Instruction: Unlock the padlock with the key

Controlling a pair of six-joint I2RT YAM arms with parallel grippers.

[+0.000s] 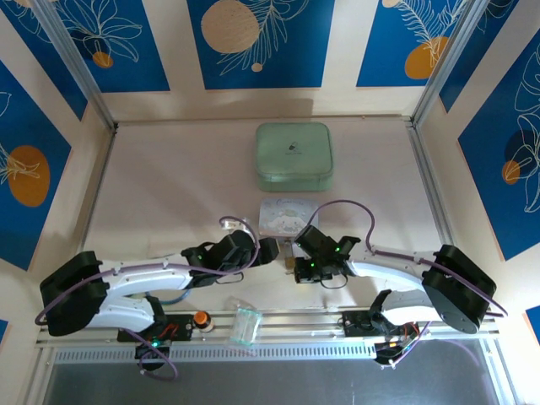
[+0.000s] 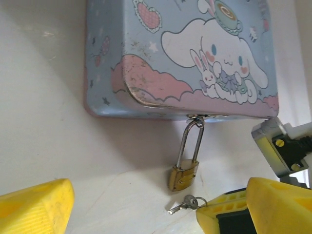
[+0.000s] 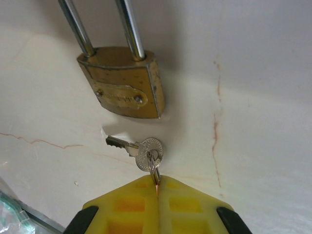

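Note:
The brass padlock lies on the table, and its silver shackle is hooked through the latch of the pale blue cartoon tin. In the right wrist view the padlock body lies just above the small silver key, whose blade points left. My right gripper is shut on the key's ring, so the key hangs just beyond its yellow fingertips. My left gripper is open, with its fingers wide apart on either side of the padlock and key, touching neither. From above, both grippers meet below the tin.
A pale green square box sits at the back centre. A clear plastic piece and an orange knob are on the front rail. The right arm's grey wrist part is close to the tin's right corner.

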